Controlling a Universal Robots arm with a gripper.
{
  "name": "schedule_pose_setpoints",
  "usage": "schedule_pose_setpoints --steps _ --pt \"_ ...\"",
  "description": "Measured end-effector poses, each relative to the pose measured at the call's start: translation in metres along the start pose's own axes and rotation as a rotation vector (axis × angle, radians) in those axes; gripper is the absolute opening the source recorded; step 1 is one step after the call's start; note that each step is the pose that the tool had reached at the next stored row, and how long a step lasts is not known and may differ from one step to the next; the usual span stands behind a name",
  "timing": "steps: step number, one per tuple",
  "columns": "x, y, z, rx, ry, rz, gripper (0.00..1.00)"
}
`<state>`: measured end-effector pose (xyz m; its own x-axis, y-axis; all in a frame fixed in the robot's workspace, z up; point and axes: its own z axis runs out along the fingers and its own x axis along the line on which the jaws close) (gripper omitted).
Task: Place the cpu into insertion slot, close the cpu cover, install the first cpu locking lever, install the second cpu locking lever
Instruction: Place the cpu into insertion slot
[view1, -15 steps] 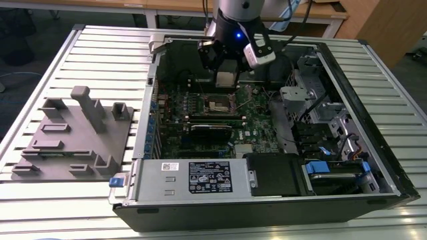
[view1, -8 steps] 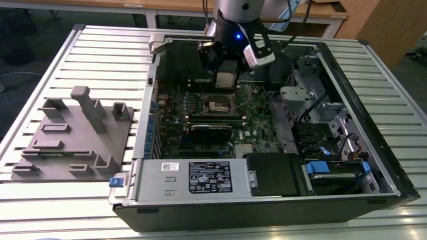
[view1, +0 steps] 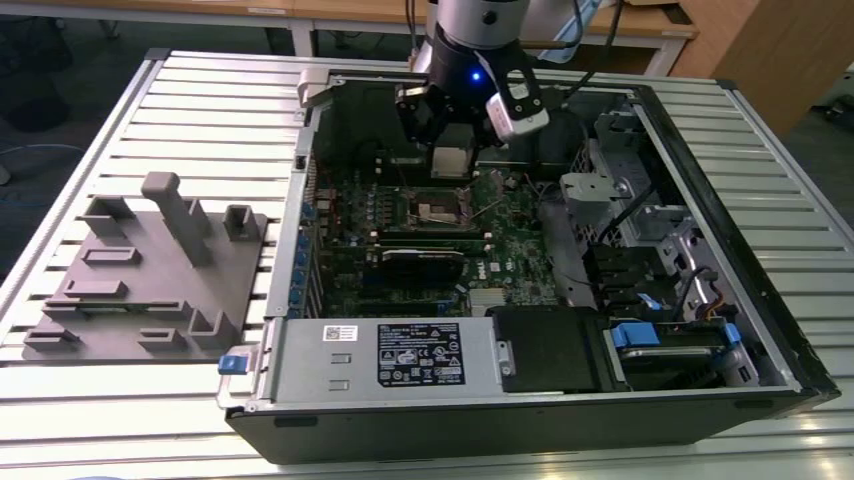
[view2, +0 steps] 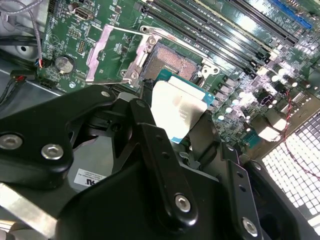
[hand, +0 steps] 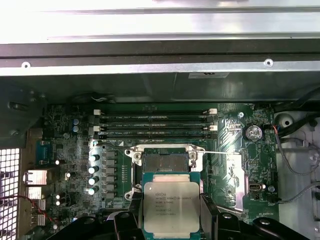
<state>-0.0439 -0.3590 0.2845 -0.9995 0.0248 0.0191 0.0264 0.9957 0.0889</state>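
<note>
On the slatted table (view1: 200, 90) your gripper (hand: 169, 223) is clamped on the cpu (hand: 171, 200), hanging above the bare insertion slot (hand: 166, 161), cpu cover (view2: 112, 55) flipped open, nothing seated or locked yet.

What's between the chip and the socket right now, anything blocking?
Nothing visible. The gripper holds the chip just short of the open socket. The cover is swung clear to one side, leaving the socket's contacts bare.

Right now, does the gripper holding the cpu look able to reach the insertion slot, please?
Probably yes: the gripper holds the cpu near the insertion slot, whose cpu cover is swung open, leaving it bare.
</note>
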Motion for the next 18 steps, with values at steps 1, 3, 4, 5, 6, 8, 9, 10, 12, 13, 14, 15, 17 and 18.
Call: schedule_pose_setpoints --steps 1,3,4,5,6,8,9,10,12,13,14,15,17,18 --pt "0.0000 0.0000 0.0003 0.0001 0.0001 0.000 0.54" --pt "0.0000 -0.0001 0.0007 0.0001 0.0001 0.000 0.54" --pt "0.0000 -0.0001 0.0011 0.0000 0.0000 0.000 0.54" --pt "0.0000 -0.0001 0.0015 -0.0001 -0.0001 0.000 0.54" --pt "0.0000 -0.0002 0.0019 -0.0001 0.0000 0.000 0.54" --pt "0.0000 -0.0002 0.0025 0.0000 0.0000 0.000 0.54" --pt "0.0000 -0.0003 0.0029 0.0000 0.0000 0.000 0.54" --pt "-0.0001 -0.0003 0.0032 0.0000 0.0000 0.000 0.54" --pt "-0.0001 -0.0004 0.0037 0.0001 0.0001 0.000 0.54" --pt "-0.0001 -0.0004 0.0038 0.0002 0.0001 0.000 0.54" --pt "-0.0001 -0.0004 0.0038 0.0003 0.0001 0.000 0.54" --pt "-0.0001 -0.0004 0.0039 0.0001 0.0001 0.000 0.54" --pt "-0.0001 -0.0004 0.0040 0.0000 0.0000 0.000 0.54" --pt "-0.0001 -0.0004 0.0043 -0.0002 -0.0001 0.000 0.54"
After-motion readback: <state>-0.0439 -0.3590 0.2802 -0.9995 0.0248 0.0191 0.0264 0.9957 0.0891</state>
